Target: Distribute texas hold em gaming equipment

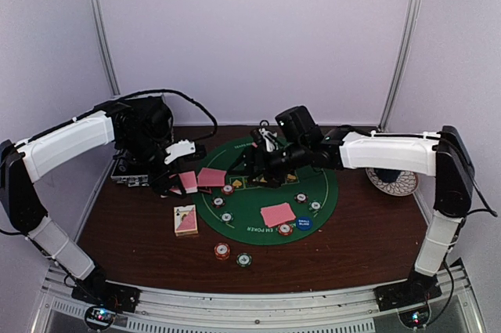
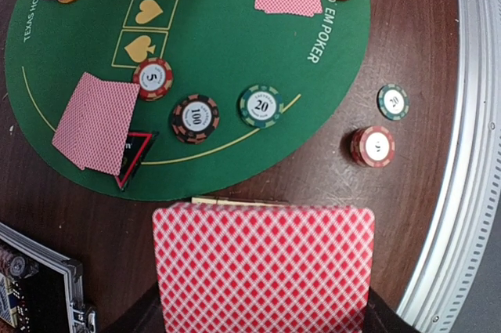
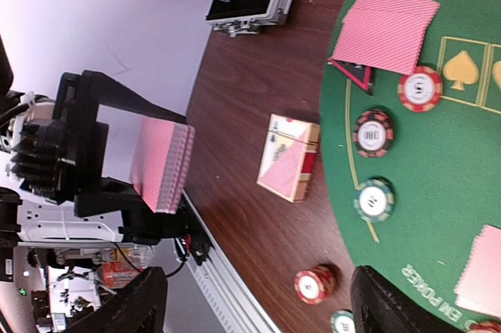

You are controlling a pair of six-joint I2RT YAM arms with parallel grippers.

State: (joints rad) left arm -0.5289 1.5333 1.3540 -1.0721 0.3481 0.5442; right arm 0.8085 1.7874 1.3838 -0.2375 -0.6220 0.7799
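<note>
Pink-backed playing cards (image 2: pixel 262 266) are grasped as a stack in the clenched left pincer (image 3: pixel 147 153), raised over the counter (image 2: pixel 337 184) just beside the green mat (image 2: pixel 219 43); beyond this pincer, poker chips (image 2: pixel 196 117) and a smaller card pile (image 2: pixel 98 121) lie on the mat. The right pincer (image 1: pixel 252 162) stands released above the mat, nothing between its fingers; ahead of it a card box (image 3: pixel 290 157) lies on the counter.

The green mat (image 2: pixel 235 35) bore "EM POKER" along its near rim and "TEXAS HO" along its far rim. On it, a green chip (image 2: pixel 261 106) read "20", a black chip (image 2: pixel 195 118) "100", and a red chip (image 2: pixel 153 78) "5". The blue disc (image 1: pixel 304 223) read "SMALL BLIND".
</note>
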